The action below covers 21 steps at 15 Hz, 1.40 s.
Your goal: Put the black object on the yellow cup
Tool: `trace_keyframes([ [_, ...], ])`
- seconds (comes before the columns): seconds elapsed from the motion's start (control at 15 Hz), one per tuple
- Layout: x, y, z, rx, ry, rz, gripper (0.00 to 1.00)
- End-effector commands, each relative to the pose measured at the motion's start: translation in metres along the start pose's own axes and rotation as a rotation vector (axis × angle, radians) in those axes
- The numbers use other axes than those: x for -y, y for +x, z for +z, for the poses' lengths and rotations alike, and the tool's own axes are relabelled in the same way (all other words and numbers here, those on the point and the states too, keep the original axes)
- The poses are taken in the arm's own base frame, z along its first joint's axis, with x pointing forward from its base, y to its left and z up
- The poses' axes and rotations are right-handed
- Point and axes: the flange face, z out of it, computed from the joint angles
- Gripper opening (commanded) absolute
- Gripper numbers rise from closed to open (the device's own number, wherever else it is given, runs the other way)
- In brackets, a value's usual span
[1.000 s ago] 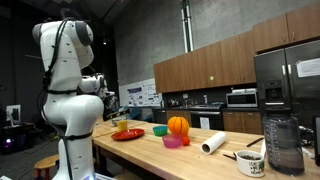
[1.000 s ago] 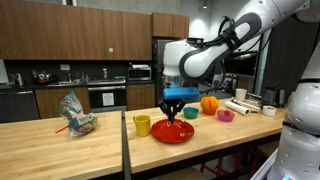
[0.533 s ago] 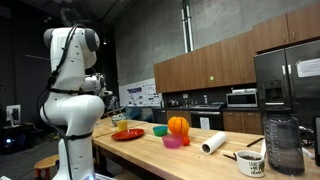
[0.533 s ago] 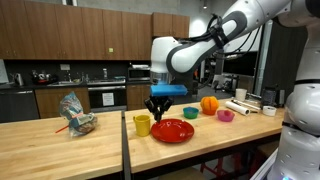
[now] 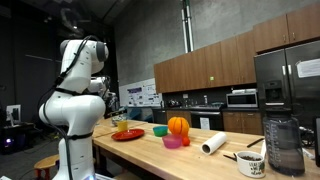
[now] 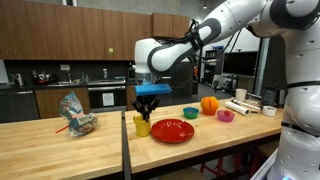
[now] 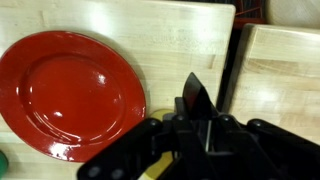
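Observation:
My gripper (image 6: 147, 108) hangs just above the yellow cup (image 6: 142, 125), which stands left of the red plate (image 6: 172, 131) near the table's edge. The gripper is shut on the black object (image 7: 194, 96). In the wrist view my gripper (image 7: 196, 122) holds that flat dark bar end-on between its fingers, and a sliver of the yellow cup (image 7: 162, 168) shows under the gripper body beside the red plate (image 7: 70, 95). In an exterior view the bar itself is hard to tell from the dark fingers.
A seam (image 6: 125, 148) splits the table left of the cup. A crumpled bag (image 6: 75, 113) lies on the left table. Beyond the plate stand a green bowl (image 6: 190, 112), an orange pumpkin (image 6: 209, 104), a pink bowl (image 6: 226, 115), a paper roll (image 6: 240, 106) and a mug (image 6: 268, 110).
The arm has carried the black object leftward, from above the red plate to above the yellow cup. The jaws have stayed shut.

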Motion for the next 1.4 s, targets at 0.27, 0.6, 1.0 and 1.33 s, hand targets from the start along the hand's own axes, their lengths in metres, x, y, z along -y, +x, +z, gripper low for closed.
trace_keyframes([
  [0.27,0.009,0.071,0.027,0.031,-0.081,0.055,0.05],
  [0.6,0.004,0.091,0.039,0.073,-0.091,0.094,0.05],
  [1.0,0.007,0.08,0.038,0.114,-0.063,0.107,0.05],
  [1.33,0.012,0.067,0.039,0.102,-0.061,0.147,0.05],
])
